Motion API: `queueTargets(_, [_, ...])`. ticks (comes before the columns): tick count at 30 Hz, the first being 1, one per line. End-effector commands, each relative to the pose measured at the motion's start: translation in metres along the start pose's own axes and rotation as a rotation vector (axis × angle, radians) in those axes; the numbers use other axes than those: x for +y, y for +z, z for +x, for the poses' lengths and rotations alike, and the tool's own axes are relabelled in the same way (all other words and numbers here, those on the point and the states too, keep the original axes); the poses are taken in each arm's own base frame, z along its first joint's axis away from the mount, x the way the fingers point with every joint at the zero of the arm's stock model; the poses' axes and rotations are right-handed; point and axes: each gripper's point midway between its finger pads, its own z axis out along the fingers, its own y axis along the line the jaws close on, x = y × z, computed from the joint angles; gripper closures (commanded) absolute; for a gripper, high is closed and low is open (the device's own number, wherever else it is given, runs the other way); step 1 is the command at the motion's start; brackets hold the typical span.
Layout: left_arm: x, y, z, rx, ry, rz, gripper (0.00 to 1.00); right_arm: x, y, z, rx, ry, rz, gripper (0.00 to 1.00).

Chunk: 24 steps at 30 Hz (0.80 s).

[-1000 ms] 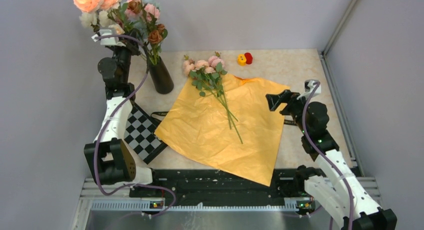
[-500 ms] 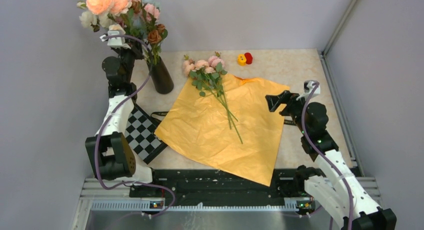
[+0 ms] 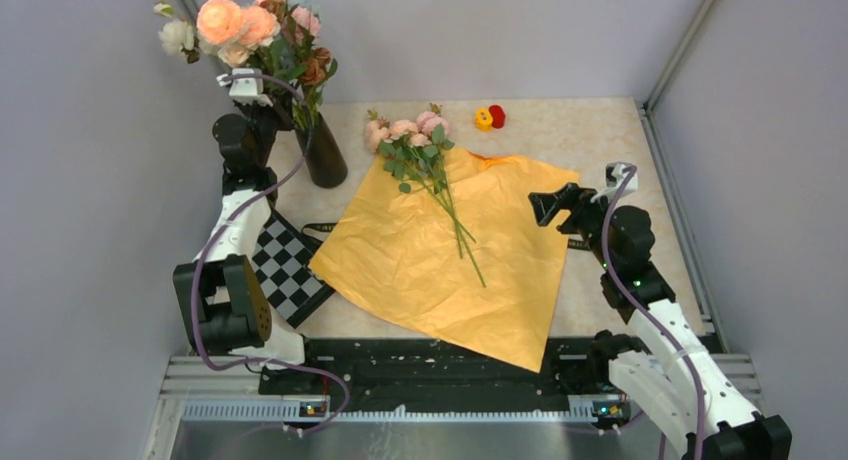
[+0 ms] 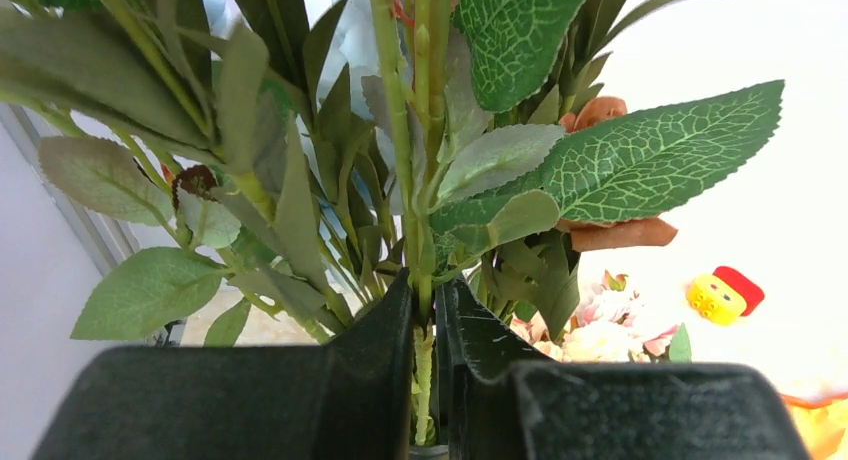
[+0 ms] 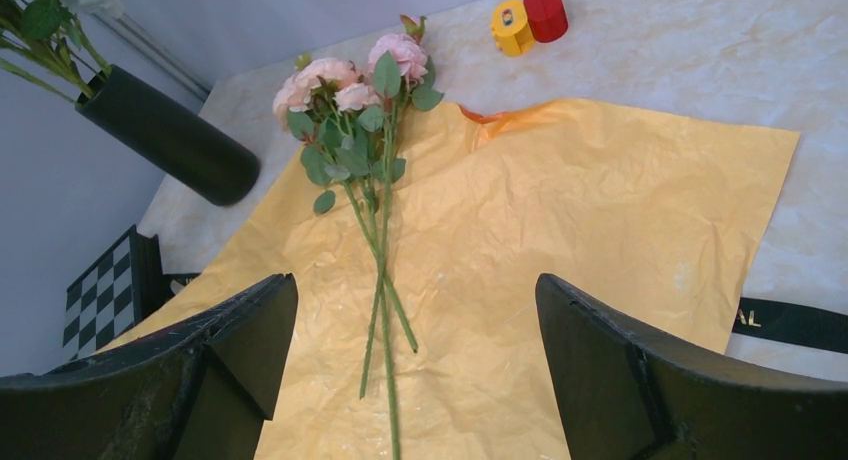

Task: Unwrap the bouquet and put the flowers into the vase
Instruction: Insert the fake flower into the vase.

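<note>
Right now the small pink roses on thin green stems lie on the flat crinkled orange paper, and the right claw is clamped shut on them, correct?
No. The small pink roses do lie on the crinkled orange paper, but the right gripper stands wide open, apart from them, holding nothing, as the right wrist view shows.

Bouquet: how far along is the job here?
Done: orange paper lies unwrapped, flat. In hand: left pincer shut on the tall bunch's stems above the vase. Left: pink flowers lie on the paper, not in the vase; right pincer open.
</note>
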Motion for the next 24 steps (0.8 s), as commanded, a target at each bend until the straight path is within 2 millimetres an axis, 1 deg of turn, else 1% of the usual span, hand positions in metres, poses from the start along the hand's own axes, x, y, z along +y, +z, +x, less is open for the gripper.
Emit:
queueTargets(1, [0.001,-0.001,0.012,0.029,0.029,0.014,1.0,0.002,0.001,-0.009,-0.038,0.012,-0.017,0.09])
queueTargets(8, [-0.003,0.001,0.033,0.085,0.04,0.033,0.99,0.002,0.0,-0.006,-0.03,0.014,-0.02,0.1])
queueTargets(13, [-0.001,-0.001,0.043,0.116,0.046,0.021,0.97,0.002,-0.001,-0.004,-0.027,0.016,-0.021,0.1])
queueTargets(17, [0.0,-0.003,0.044,0.123,0.05,0.016,0.93,0.002,-0.001,-0.003,-0.024,0.018,-0.026,0.1])
queueTargets(20, [0.0,-0.004,0.041,0.121,0.05,0.015,0.89,0.002,-0.001,-0.003,-0.023,0.021,-0.027,0.1])
queueTargets(24, [-0.002,-0.006,0.037,0.12,0.049,0.015,0.79,0.003,-0.001,-0.002,-0.021,0.022,-0.029,0.1])
